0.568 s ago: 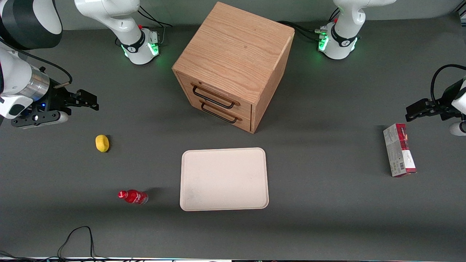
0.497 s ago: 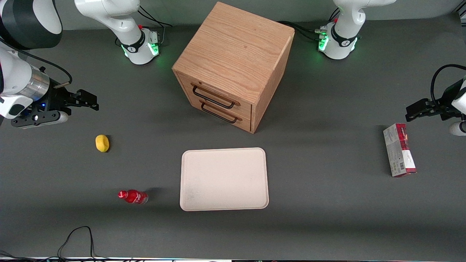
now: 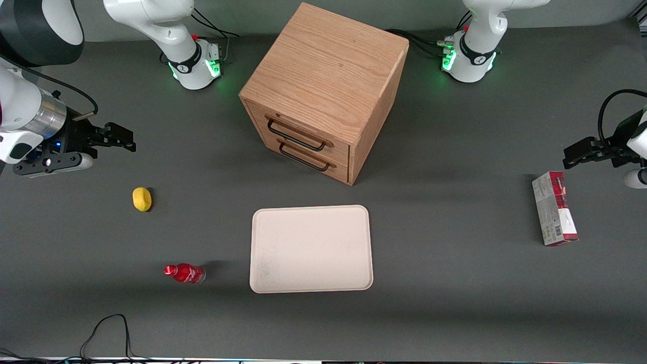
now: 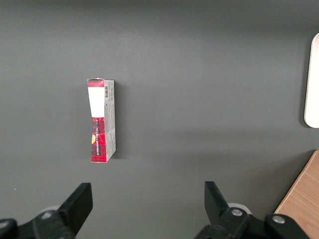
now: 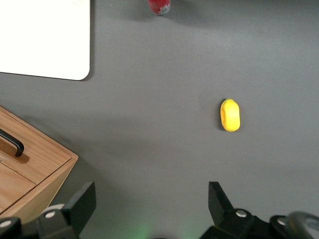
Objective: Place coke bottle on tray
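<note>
The coke bottle [image 3: 184, 273], tiny with a red cap, red label and clear base, lies on its side on the grey table beside the tray, toward the working arm's end. Its base end also shows in the right wrist view [image 5: 159, 6]. The cream-beige tray [image 3: 311, 248] lies flat and bare in front of the wooden cabinet; a corner shows in the right wrist view [image 5: 45, 40]. My gripper [image 3: 124, 141] hangs above the table at the working arm's end, farther from the front camera than the bottle. It is open and holds nothing, its fingertips [image 5: 82, 199] wide apart.
A yellow lemon-like lump [image 3: 142, 198] lies between my gripper and the bottle, also in the right wrist view [image 5: 230, 115]. The oak drawer cabinet [image 3: 323, 91] stands mid-table. A red-and-white carton [image 3: 554, 215] lies toward the parked arm's end. A black cable [image 3: 106, 333] loops at the front edge.
My gripper and its arm have shifted slightly away from the front camera and toward the table's end. The bottle, tray and lump have not moved.
</note>
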